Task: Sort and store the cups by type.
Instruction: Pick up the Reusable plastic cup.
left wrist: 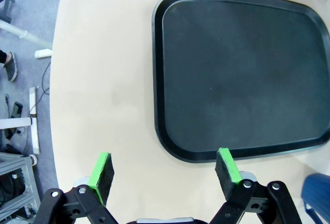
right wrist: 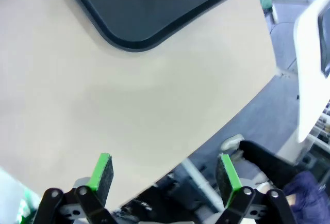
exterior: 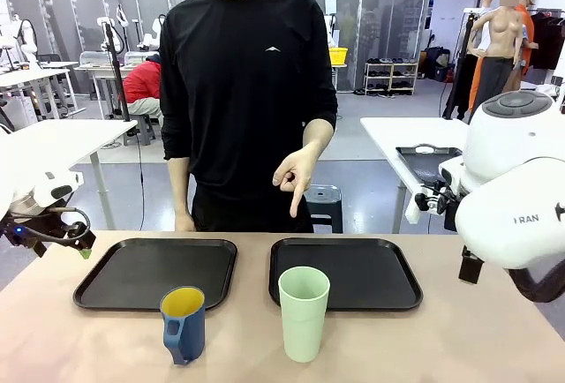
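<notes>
Two cups stand near the table's front edge. The dark-blue cup (exterior: 183, 323) with a yellow inside and a handle is left of centre, in front of the left tray. Its blue edge also shows in the left wrist view (left wrist: 317, 199). To its right stands the tall mint-green tumbler (exterior: 304, 312), in front of the right tray. My left gripper (exterior: 81, 244) hovers at the table's left end, and its wrist view shows it (left wrist: 165, 175) open and holding nothing beside the left tray. My right gripper (right wrist: 164, 175) is open and holds nothing above the table's right edge.
Two black trays lie side by side, the left tray (exterior: 97, 288) (left wrist: 157, 79) and the right tray (exterior: 408, 295) (right wrist: 129, 46). A person stands at the far side, one hand (exterior: 294, 176) pointing down toward the right tray. My right arm (exterior: 516, 198) bulks at the right.
</notes>
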